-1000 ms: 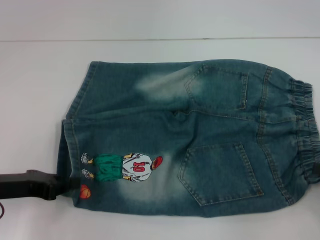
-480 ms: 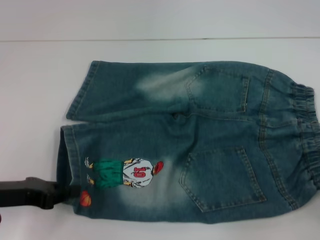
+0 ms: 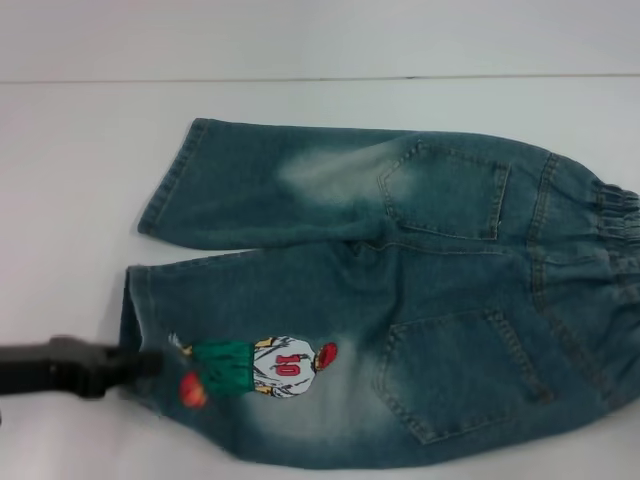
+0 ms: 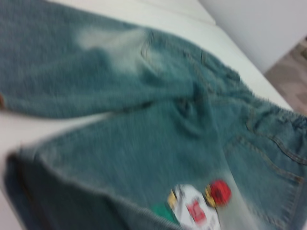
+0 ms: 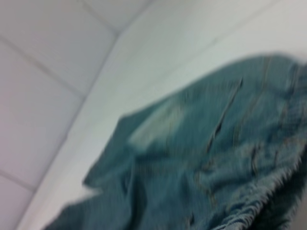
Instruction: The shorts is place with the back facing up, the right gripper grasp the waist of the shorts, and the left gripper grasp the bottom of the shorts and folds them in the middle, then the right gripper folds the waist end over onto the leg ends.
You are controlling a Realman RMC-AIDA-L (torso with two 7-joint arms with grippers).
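Observation:
The denim shorts (image 3: 400,300) lie back up on the white table (image 3: 70,180), with two back pockets showing and a basketball-player print (image 3: 265,362) on the near leg. The elastic waist (image 3: 615,230) runs off the picture's right side. My left gripper (image 3: 150,363) reaches in from the left and is shut on the near leg's hem (image 3: 135,320), which is raised off the table. The left wrist view shows that lifted hem (image 4: 29,163) and the print (image 4: 196,206) close up. The right wrist view shows the gathered waistband (image 5: 268,206) very near. My right gripper itself is out of view.
A seam in the tabletop runs across the top, with more white tabletop behind it. White tabletop surrounds the far leg (image 3: 250,190) on the left and behind.
The shorts have shifted right and toward me. The near leg's hem has risen with my left gripper, and the print has slid lower and to the right. The waist has moved further off the right side.

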